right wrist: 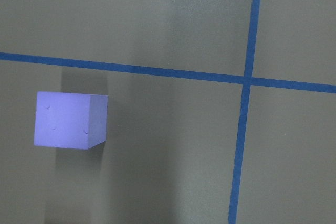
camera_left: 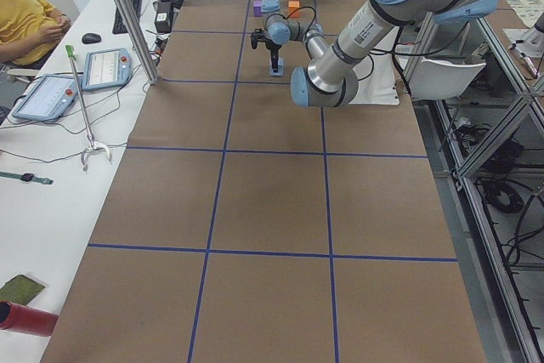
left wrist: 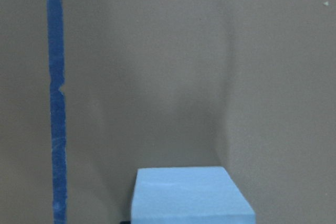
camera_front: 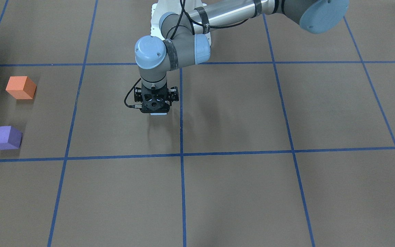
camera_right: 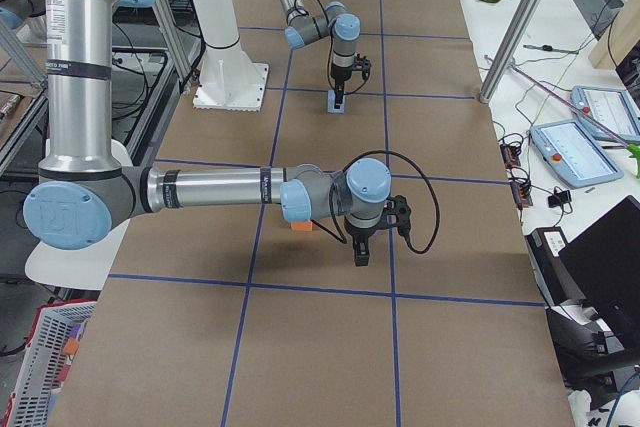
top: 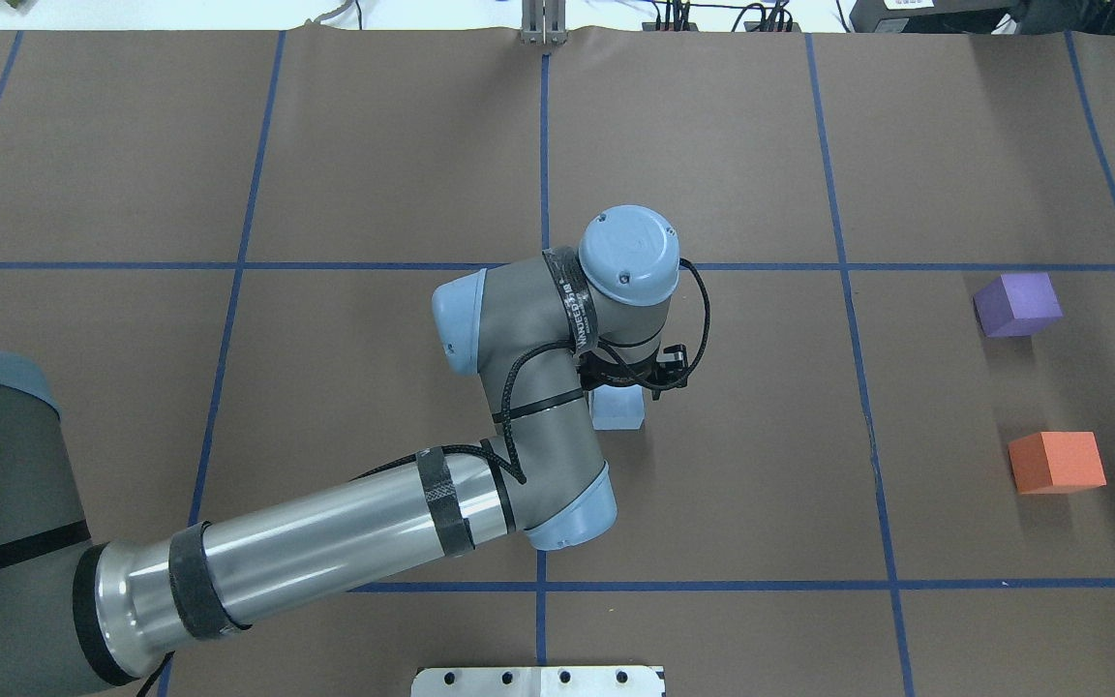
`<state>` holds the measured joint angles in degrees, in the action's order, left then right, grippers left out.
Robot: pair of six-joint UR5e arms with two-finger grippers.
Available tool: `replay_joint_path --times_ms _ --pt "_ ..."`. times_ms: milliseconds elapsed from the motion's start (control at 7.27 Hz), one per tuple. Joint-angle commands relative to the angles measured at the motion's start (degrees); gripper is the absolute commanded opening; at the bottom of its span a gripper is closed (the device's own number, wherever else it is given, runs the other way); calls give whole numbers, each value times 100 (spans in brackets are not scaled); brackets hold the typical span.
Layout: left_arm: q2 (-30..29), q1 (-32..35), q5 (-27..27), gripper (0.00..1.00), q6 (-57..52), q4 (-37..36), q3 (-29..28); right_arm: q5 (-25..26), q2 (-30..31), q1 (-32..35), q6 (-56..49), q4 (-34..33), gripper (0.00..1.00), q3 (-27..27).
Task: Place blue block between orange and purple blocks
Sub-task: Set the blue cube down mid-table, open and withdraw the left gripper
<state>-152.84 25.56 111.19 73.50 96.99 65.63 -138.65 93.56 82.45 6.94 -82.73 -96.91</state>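
Observation:
The light blue block (top: pixel 617 410) sits under my left gripper (top: pixel 630 387) near the table's middle. It fills the bottom of the left wrist view (left wrist: pixel 189 195). The jaws are open over it, low above the table. A sliver of it shows in the front view (camera_front: pixel 158 113) below the gripper (camera_front: pixel 154 109). The orange block (top: pixel 1056 462) and the purple block (top: pixel 1017 303) stand apart at the right side, with a bare gap between them. The purple block shows in the right wrist view (right wrist: pixel 68 120). My right gripper (camera_right: pixel 360 252) shows only in the exterior right view, so I cannot tell its state.
Blue tape lines (top: pixel 843 290) divide the brown table into squares. The white robot base plate (top: pixel 538 681) is at the near edge. An operator (camera_left: pixel 25 14) sits at a side desk with tablets (camera_left: pixel 102 65).

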Motion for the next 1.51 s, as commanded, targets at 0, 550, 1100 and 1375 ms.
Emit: replay_joint_path --times_ms 0,550,1100,1375 --pt "52 289 -79 100 137 -152 578 -74 -74 -131 35 20 100 -169" --pt "2725 984 17 100 -728 -699 3765 83 -1249 -1850 2946 29 100 -925" --pt "4935 2503 1236 100 -2722 -620 4932 1381 -2762 -3662 5964 20 100 -1102" --pt "5421 3128 1571 100 -3664 -628 4924 1928 -3167 -4200 6660 2 100 -1102"
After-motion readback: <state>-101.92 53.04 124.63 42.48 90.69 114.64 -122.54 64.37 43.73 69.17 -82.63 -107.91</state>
